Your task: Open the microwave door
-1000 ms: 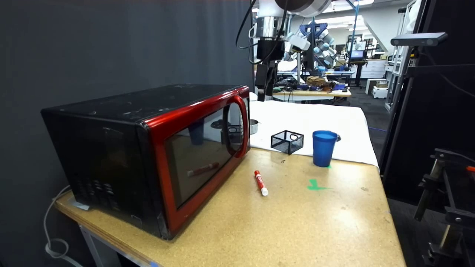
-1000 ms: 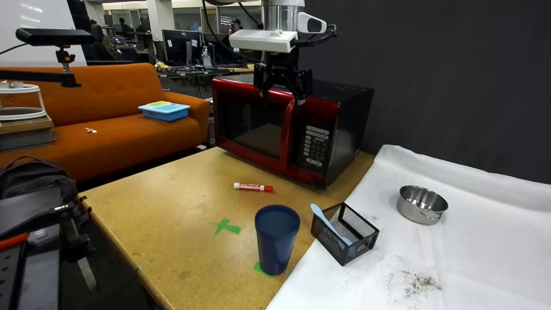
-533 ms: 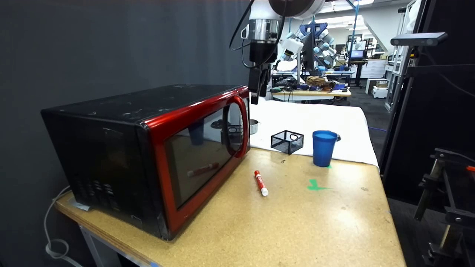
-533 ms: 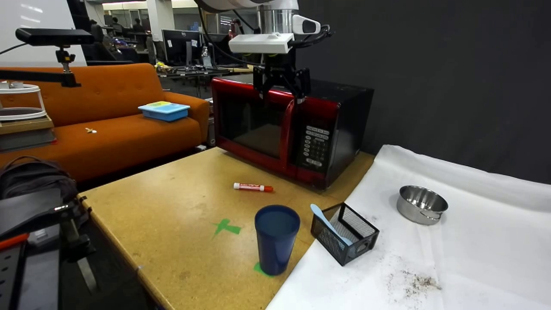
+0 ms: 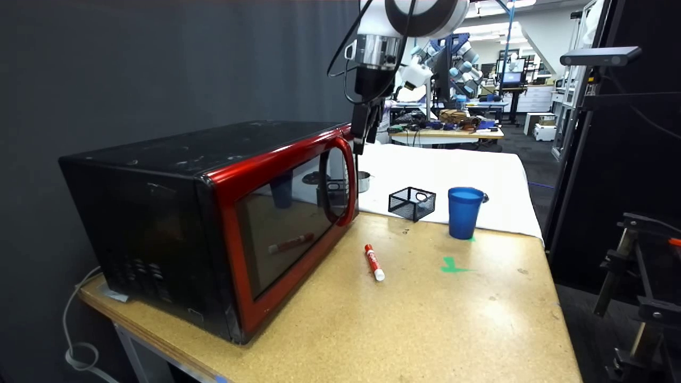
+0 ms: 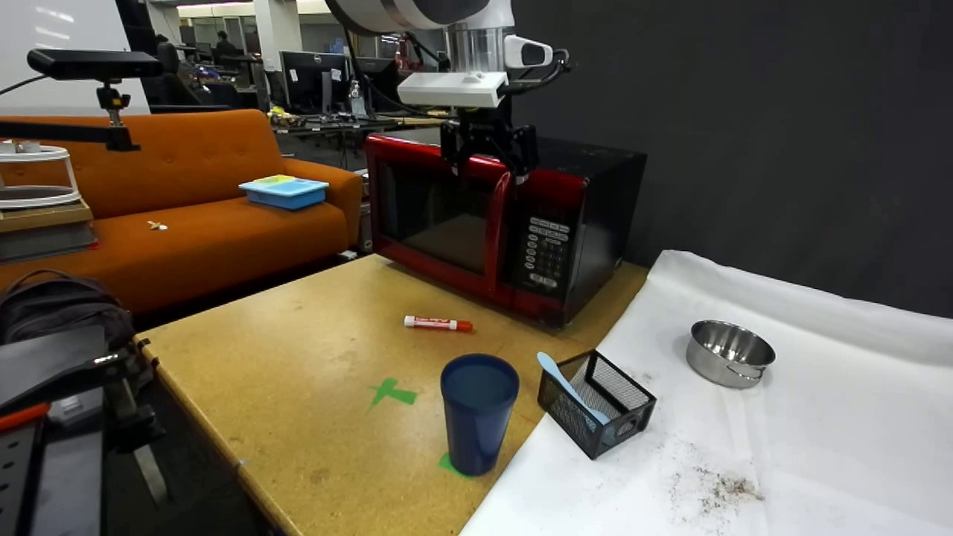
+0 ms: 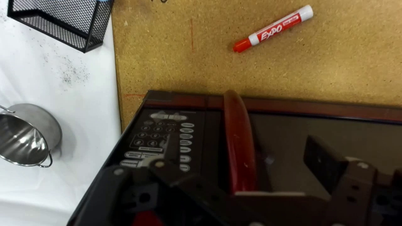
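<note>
The red handle of the microwave door runs up the wrist view's center, flanked by the pincer, spread wide and gripping nothing.

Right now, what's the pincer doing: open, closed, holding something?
Pincer: open, holding nothing; in the wrist view its jaws stand apart, one to each side of the red door handle.

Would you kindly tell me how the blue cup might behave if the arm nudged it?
The blue cup would probably tip rather easily, since it stands tall and tapers toward its base. Its smooth, thin-walled look suggests light plastic with perhaps a little give. Once down, it might roll, given its round shape.
</note>
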{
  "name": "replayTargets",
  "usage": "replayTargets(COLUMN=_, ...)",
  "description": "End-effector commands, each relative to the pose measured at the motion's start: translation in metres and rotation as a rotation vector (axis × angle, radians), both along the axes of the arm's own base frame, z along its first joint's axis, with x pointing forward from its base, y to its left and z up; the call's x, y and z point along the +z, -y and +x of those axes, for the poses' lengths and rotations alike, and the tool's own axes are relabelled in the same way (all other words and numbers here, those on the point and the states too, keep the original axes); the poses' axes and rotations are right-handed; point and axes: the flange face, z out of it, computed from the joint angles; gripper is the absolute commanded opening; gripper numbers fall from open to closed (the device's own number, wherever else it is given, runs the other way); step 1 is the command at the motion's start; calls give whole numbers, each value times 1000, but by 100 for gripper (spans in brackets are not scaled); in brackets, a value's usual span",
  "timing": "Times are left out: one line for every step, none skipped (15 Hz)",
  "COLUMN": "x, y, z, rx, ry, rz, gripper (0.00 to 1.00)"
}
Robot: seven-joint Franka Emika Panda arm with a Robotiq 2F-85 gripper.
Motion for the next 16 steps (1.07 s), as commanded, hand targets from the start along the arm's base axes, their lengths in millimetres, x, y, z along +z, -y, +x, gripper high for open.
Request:
replayTargets(x=-24, y=5, z=-3, rx=-13, ry=106, rz=67, gripper=100)
replayTargets(x=-33, y=8, z=-6, rx=-24, ry=128, rz=83, gripper=100)
replayTargets(x=-42, y=13, z=-9, rx=-38, ry=151, rz=104, gripper=100)
replayTargets(x=-51, y=18, z=-12, rx=-52, ry=173, rz=119, gripper=100)
replayTargets(x=-58, y=20, z=-13, rx=-60, ry=192, rz=139, gripper=100)
replayTargets(x=-64, y=22, z=-13, rx=-68, ry=212, rz=158, gripper=100)
replayTargets(x=-68, y=23, z=-13, rx=-69, ry=233, rz=175, gripper=100)
replayTargets(x=-72, y=21, z=-12, rx=-68, ry=253, rz=194, gripper=100)
replayTargets(x=-73, y=18, z=-10, rx=-60, ry=268, rz=209, gripper=100)
replayTargets(x=-76, y=15, z=-9, rx=-53, ry=279, rz=222, gripper=100)
replayTargets(x=-77, y=12, z=-7, rx=-48, ry=288, rz=232, gripper=100)
replayTargets(x=-78, y=9, z=-6, rx=-44, ry=292, rz=242, gripper=100)
replayTargets(x=-79, y=7, z=-5, rx=-42, ry=293, rz=245, gripper=75)
replayTargets(x=-80, y=6, z=-4, rx=-43, ry=289, rz=250, gripper=73)
replayTargets(x=-81, y=5, z=-3, rx=-47, ry=283, rz=248, gripper=67)
replayTargets(x=-82, y=5, z=-3, rx=-52, ry=281, rz=247, gripper=58)
